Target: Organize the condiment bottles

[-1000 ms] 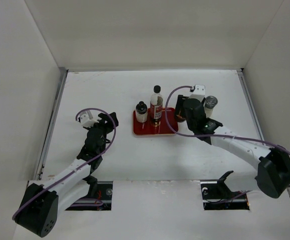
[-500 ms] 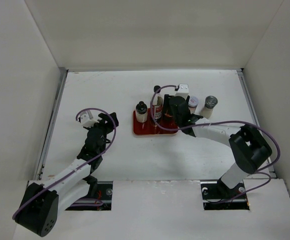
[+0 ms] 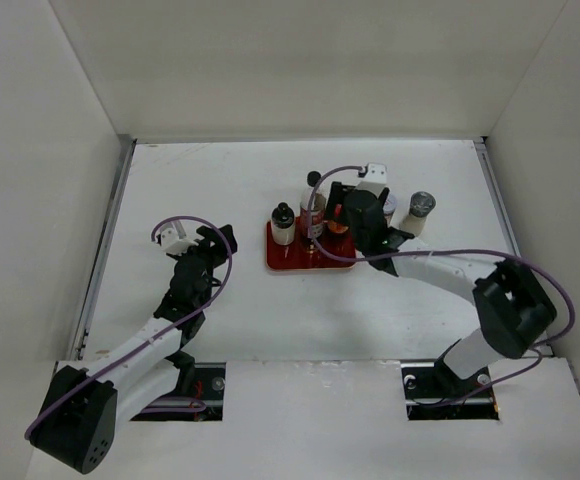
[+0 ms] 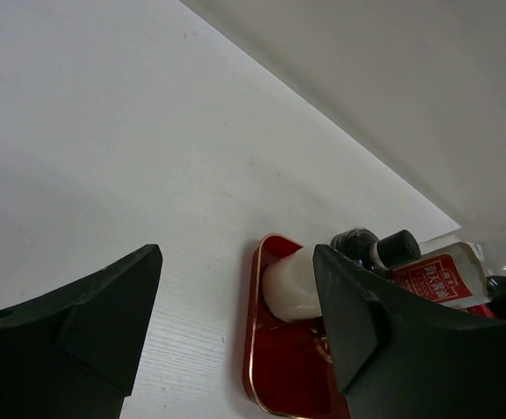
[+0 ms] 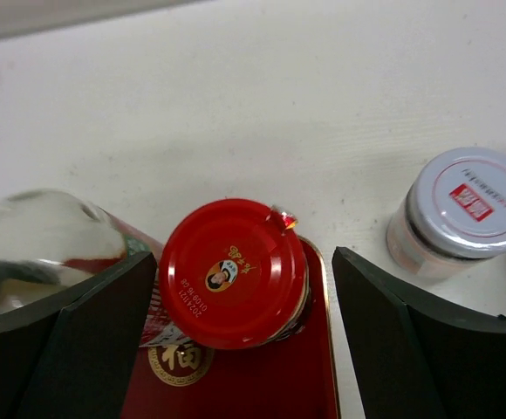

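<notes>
A red tray [image 3: 292,262] holds the short white bottle with black cap [image 3: 283,226], the tall dark black-capped bottle [image 3: 313,206] and the red-lidded jar [image 3: 337,224]. My right gripper [image 3: 348,212] hovers over the jar. In the right wrist view the gripper [image 5: 244,262] is open, with the red-lidded jar [image 5: 233,271] standing on the tray [image 5: 305,384] between the fingers and a small gap on each side. The white-lidded jar [image 5: 471,209] and the grey-lidded shaker [image 3: 420,212] stand on the table to the right of the tray. My left gripper [image 3: 220,240] is open and empty, left of the tray.
The left wrist view shows the tray's left end [image 4: 275,375] with the white bottle [image 4: 292,284] and the tall bottle [image 4: 436,275] on it. White walls enclose the table on three sides. The white-lidded jar [image 3: 388,206] is partly hidden behind the right wrist.
My right arm has swung left from beside the shaker to the tray's right end, and the red-lidded jar moved with it onto the tray. The left arm has not moved.
</notes>
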